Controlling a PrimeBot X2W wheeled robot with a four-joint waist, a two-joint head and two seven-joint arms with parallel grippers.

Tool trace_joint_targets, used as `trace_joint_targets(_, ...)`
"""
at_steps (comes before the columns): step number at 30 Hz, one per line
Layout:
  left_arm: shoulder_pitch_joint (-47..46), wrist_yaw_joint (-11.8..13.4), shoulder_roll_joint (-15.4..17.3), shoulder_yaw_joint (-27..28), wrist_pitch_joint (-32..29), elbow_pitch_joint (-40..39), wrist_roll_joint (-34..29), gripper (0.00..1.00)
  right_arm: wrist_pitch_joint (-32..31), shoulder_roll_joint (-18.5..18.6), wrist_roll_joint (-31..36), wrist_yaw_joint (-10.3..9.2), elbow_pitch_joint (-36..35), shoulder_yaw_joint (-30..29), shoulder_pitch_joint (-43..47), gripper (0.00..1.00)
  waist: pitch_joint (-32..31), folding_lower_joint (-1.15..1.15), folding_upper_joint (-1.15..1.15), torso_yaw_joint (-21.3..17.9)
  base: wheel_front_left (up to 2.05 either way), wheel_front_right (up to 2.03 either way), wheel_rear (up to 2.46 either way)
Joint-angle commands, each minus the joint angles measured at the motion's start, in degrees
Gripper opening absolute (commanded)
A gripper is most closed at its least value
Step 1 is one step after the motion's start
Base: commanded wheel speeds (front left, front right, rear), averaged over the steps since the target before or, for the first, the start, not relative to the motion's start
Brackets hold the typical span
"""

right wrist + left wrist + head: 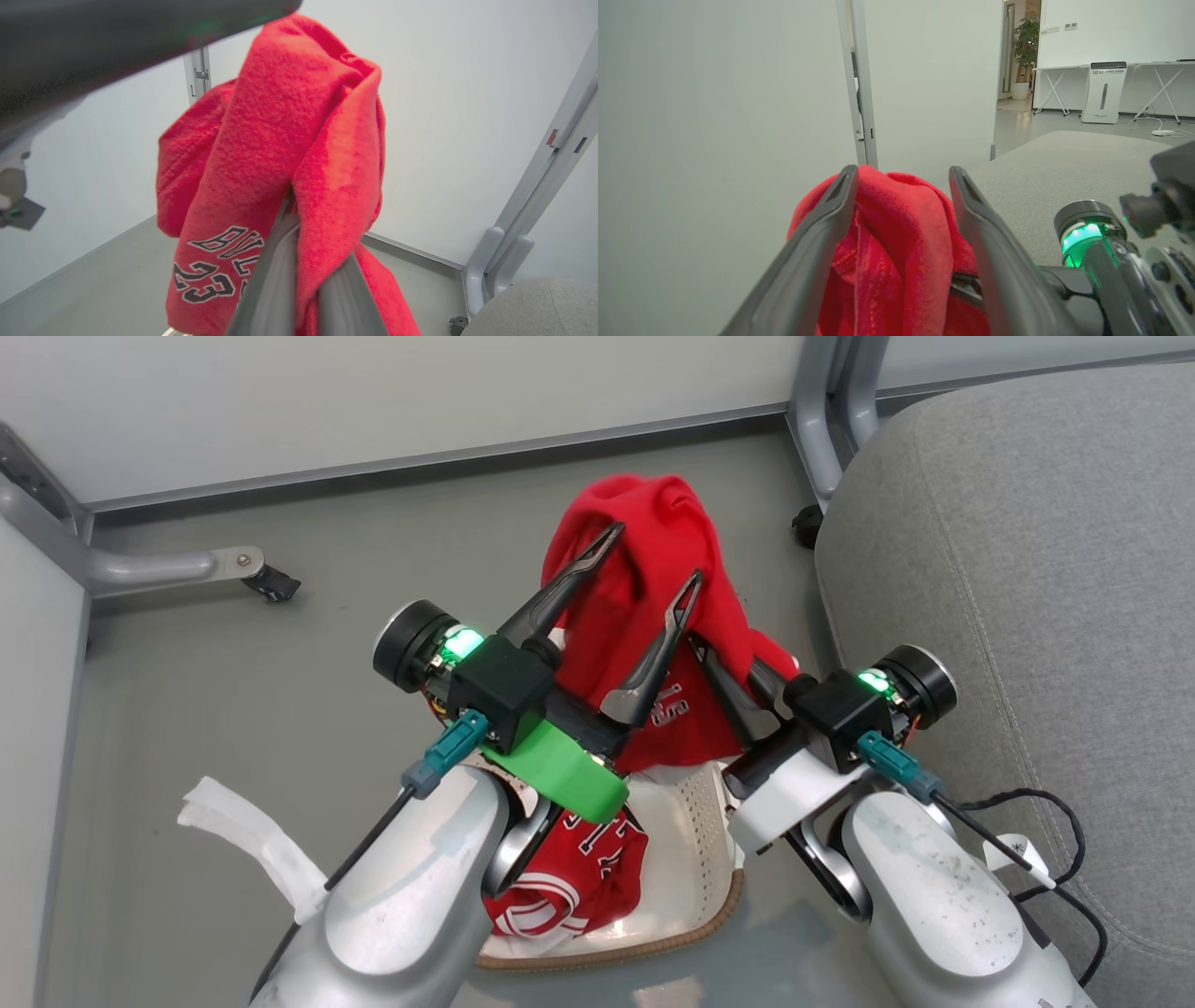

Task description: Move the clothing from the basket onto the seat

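Open office, white partitions, trestle tables (potted plant)

Bright even light, soft shadows, close foreground seemingly blurred

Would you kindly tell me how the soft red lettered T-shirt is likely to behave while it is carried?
Probably floppy: the soft red lettered T-shirt hangs in folds where the right gripper pinches it. Likely light, since two thin fingers hold it up. It may snag on the open left gripper straddling it.

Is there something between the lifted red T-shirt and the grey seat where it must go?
Only the left gripper: open, it straddles the T-shirt, so its seat-side finger could catch the cloth. Otherwise nothing visible lies before the seat.
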State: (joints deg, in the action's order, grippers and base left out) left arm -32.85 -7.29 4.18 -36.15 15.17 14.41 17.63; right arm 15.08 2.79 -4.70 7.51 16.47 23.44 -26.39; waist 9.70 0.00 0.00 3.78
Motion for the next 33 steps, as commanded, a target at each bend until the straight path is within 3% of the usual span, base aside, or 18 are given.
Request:
trace_joint_targets(1, 0.50, 0.08, 0.13, 0.26, -0.03, 0.14, -0.38, 1.00, 0.14, 0.19, -0.42, -0.04, -0.31, -0.08, 0.81, 0.00, 0.06, 0.00, 0.00, 0.04, 0.00, 0.00, 0.00)
trace_joint_targets(12, 1.41, 0.16, 0.53, 1.56, -0.04, -0.05, -1.86, 1.00, 0.14, 0.20, -1.13, -0.04, -1.48, -2.64, 2.56, 0.00, 0.26, 0.00, 0.00, -1.62, 0.00, 0.00, 0.00)
trace_joint_targets(33, 3.60, 0.60, 3.23, -0.16, -0.04, 0.73, -4.91, 1.00, 0.14, 0.17, -3.45, -0.04, -10.73, -13.11, 9.85, 0.00, 2.99, 0.00, 0.00, -15.84, 0.00, 0.00, 0.00)
